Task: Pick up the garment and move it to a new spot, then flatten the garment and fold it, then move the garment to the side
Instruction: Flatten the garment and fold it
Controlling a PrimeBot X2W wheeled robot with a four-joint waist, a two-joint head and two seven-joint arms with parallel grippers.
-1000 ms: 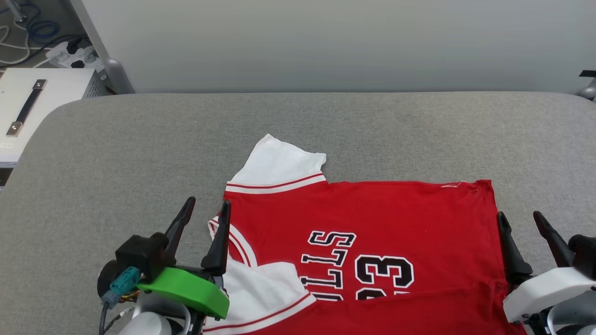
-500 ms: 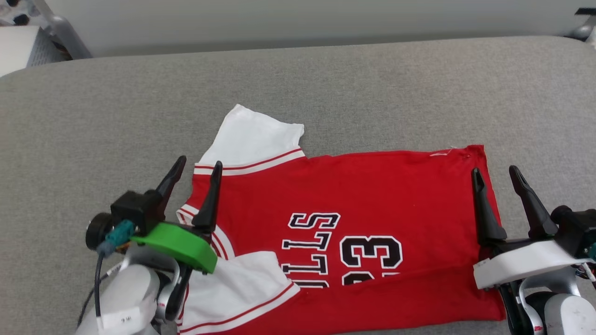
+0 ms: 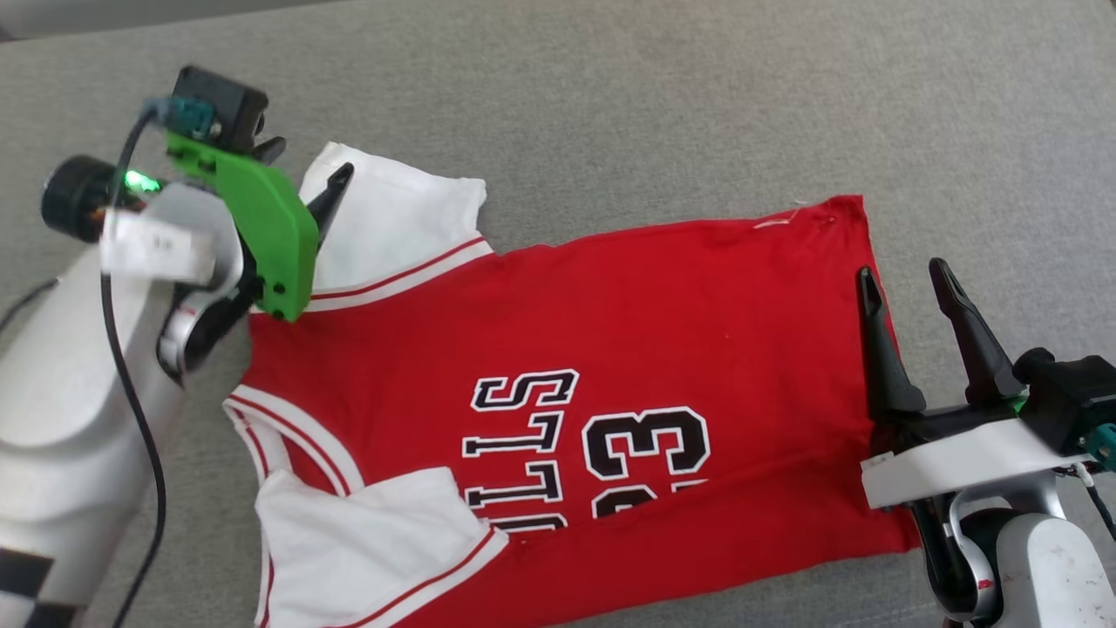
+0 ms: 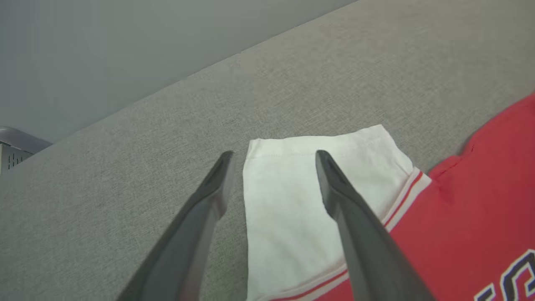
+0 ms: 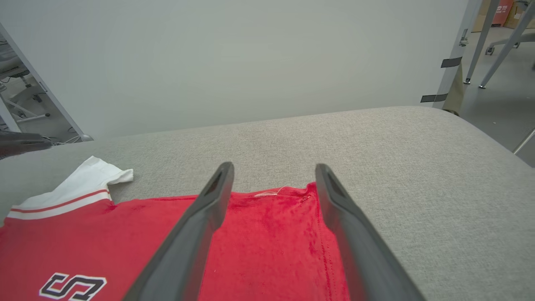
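My left tool (image 3: 305, 161) hangs over the far left of the grey table (image 3: 654, 113), its two fingers spread wide and holding nothing. In the left wrist view the tool (image 4: 273, 154) straddles the side edge of the shirt's (image 4: 288, 217) far white sleeve: one finger is over bare table (image 4: 125, 167) just beside that edge and the other is over the sleeve itself. I cannot tell whether either tip touches the cloth. A green bracket (image 3: 261, 227) on my wrist hides the sleeve's seam nearest me, and a dark cable (image 3: 131, 349) runs down my pale forearm.

The shirt (image 3: 610, 331) lies flat across the middle of the table, collar toward my left, hem toward my right, black lettering and the 23 facing up. The near white sleeve is folded in over the chest at the lower left. A red fold along the near edge covers the bottom of the letters and the number.

My right tool (image 3: 902, 270) sits at the hem end, also spread wide and empty. One finger is over the hem edge and the other over the table just past it. In the right wrist view the far hem corner of the shirt (image 5: 267, 242) shows between the fingers of the tool (image 5: 273, 166), with bare table (image 5: 376, 146) beyond, then a pale wall (image 5: 209, 62) and metal legs (image 5: 501, 42) at the far right.
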